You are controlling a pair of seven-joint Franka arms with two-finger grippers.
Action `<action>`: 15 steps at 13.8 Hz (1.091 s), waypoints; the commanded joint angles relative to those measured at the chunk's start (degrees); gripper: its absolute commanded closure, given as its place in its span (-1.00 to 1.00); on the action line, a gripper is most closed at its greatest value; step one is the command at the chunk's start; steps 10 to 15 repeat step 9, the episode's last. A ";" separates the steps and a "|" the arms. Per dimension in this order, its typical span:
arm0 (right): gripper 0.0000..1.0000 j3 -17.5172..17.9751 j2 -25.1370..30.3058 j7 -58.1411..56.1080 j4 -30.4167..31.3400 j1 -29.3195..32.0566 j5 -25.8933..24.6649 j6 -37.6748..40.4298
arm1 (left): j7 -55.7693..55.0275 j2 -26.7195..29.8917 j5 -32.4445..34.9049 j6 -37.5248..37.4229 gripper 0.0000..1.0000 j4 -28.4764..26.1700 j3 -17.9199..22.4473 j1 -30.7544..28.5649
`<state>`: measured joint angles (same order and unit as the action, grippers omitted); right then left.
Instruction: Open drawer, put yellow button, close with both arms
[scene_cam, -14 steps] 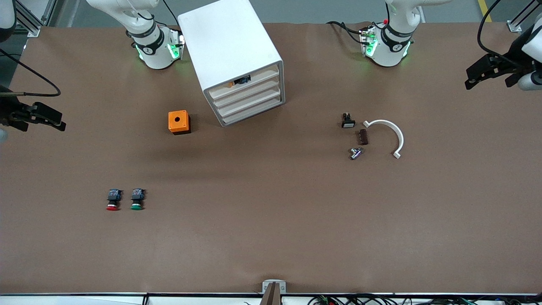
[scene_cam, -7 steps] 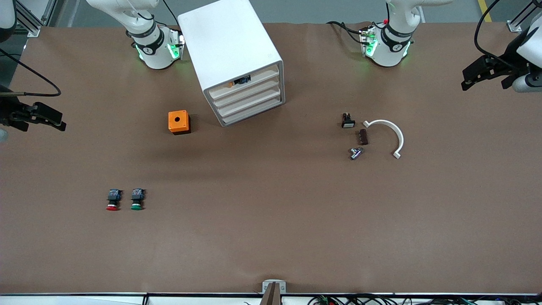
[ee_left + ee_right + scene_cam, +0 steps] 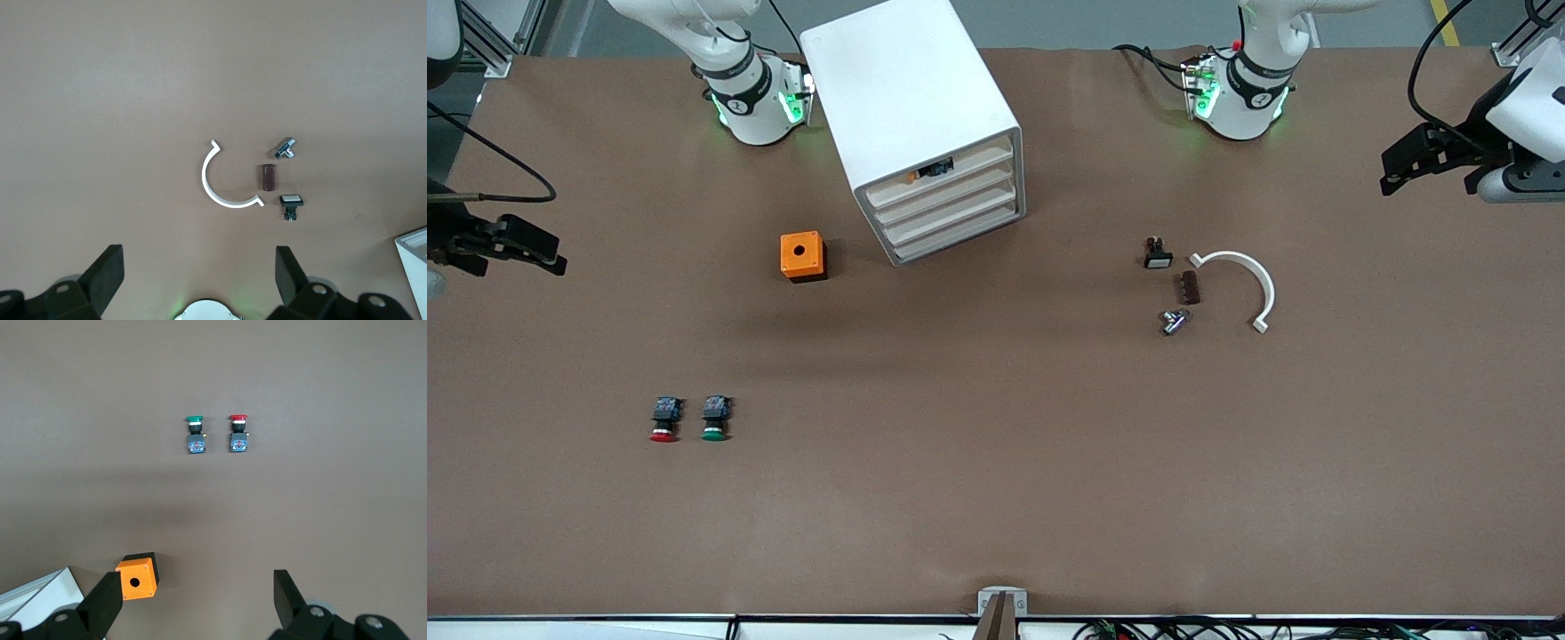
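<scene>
The white cabinet [image 3: 911,98] stands between the two arm bases; a corner of it shows in the left wrist view [image 3: 415,244] and the right wrist view [image 3: 37,595]. Its top drawer [image 3: 951,177] sits level with the three below. The yellow button [image 3: 927,171] lies in it, seen through the gap above the front strip. My left gripper [image 3: 1400,171] is open and empty, up over the left arm's end of the table [image 3: 199,267]. My right gripper [image 3: 547,253] is open and empty over the right arm's end [image 3: 197,587].
An orange box with a hole [image 3: 802,256] sits beside the cabinet. A red button [image 3: 663,420] and a green button [image 3: 714,419] lie nearer the front camera. A white arc [image 3: 1249,280], brown block [image 3: 1189,287], metal part [image 3: 1173,321] and small switch [image 3: 1157,253] lie toward the left arm's end.
My left gripper has moved a little inward over the table from its end. The right gripper has hardly moved. The things on the table have not moved.
</scene>
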<state>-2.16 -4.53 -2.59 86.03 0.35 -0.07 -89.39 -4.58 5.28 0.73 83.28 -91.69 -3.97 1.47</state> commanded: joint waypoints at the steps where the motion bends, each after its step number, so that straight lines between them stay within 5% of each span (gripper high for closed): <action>1: -1.00 0.49 0.31 -0.49 -0.16 0.35 -0.81 0.01 | 1.06 0.35 0.07 -0.66 -1.00 0.72 -0.16 -0.07; 15: -1.00 0.49 0.31 -0.58 -0.16 0.35 -0.90 0.01 | 0.71 -0.27 0.15 -0.66 -1.00 2.21 0.19 -0.15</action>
